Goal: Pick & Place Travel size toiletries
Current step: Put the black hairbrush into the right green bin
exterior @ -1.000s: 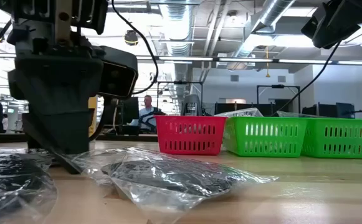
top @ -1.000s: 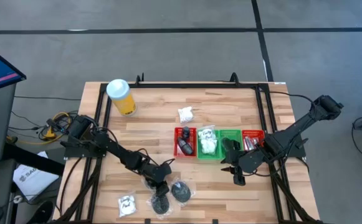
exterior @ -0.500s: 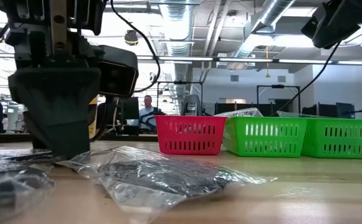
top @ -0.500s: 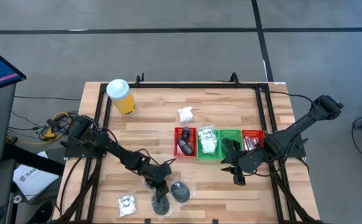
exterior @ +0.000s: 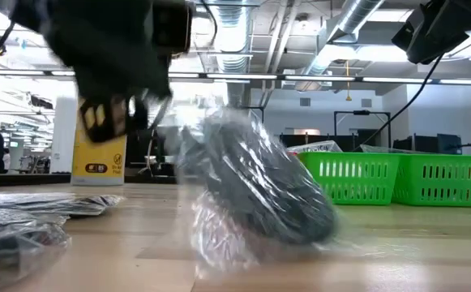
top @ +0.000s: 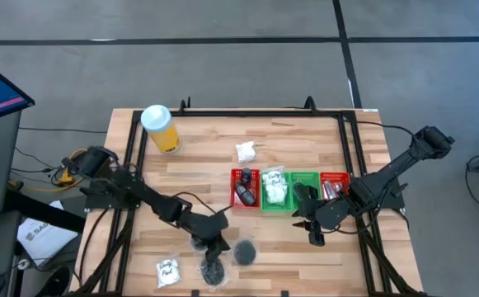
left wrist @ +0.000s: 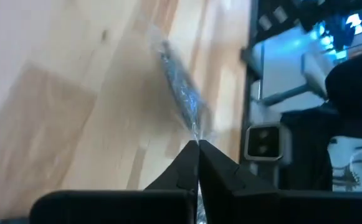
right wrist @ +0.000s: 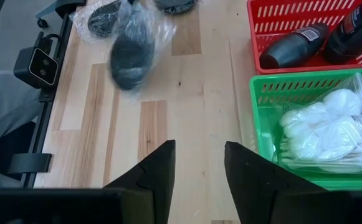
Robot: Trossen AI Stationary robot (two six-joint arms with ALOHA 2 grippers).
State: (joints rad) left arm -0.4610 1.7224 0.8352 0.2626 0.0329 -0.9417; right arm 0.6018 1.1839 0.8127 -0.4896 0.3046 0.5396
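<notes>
A crinkly clear bag with a single black oval piece (exterior: 259, 191) hangs tilted just above the pale wooden table (top: 305, 140), near its front edge, pinched by its thin plastic edge in the closed left end effector (left wrist: 197, 146). The right end effector (right wrist: 197, 163) waits with fingers parted beside the slotted green tray (right wrist: 261, 93) of white sachets (right wrist: 327, 121)

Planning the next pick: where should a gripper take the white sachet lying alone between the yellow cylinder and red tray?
Probably from straight above, pinching the crinkled middle of the white sachet: it lies flat and alone, clear of the red tray.
</notes>
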